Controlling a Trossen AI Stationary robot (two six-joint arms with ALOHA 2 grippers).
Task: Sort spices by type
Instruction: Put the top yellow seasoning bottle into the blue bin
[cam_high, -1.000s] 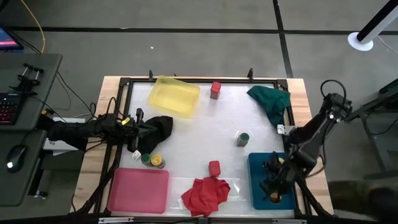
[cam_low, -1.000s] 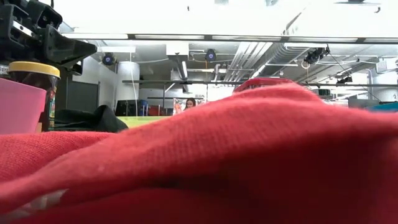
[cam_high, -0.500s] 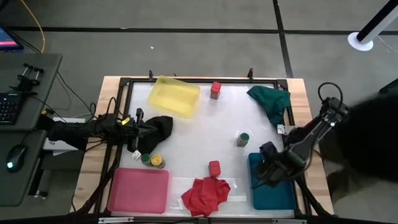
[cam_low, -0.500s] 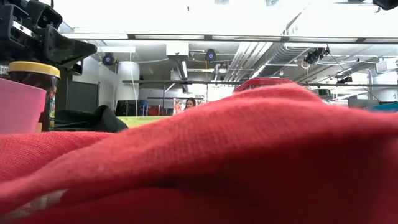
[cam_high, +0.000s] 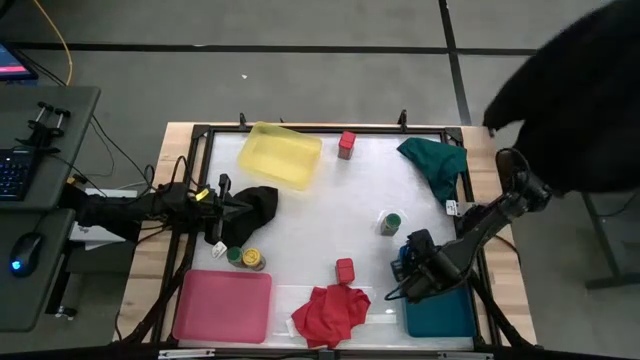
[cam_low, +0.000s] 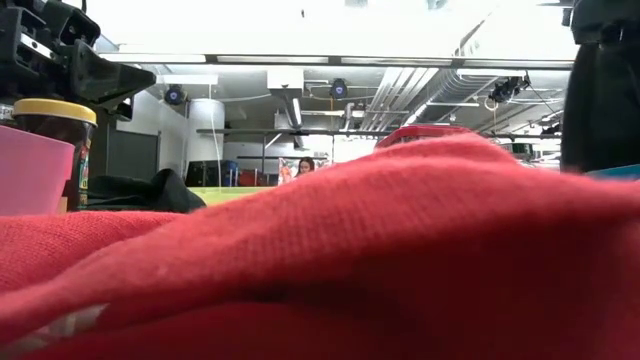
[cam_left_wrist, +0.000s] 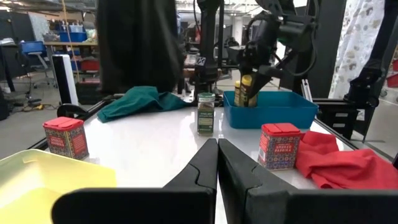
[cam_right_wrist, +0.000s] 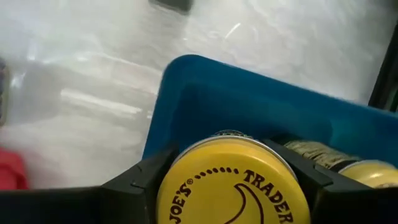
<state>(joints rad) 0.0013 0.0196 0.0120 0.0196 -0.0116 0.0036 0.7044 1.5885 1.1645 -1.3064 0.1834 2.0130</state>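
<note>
Yellow-lidded jar (cam_right_wrist: 233, 180) between right fingers (cam_right_wrist: 140, 177)

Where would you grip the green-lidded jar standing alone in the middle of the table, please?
Grip the green-lidded jar across its round body just under the lid, coming down from above. It stands upright with bare table all round, so fingers fit on either side. The right gripper is nearest but is shut on a yellow-lidded jar at the teal tray.
</note>
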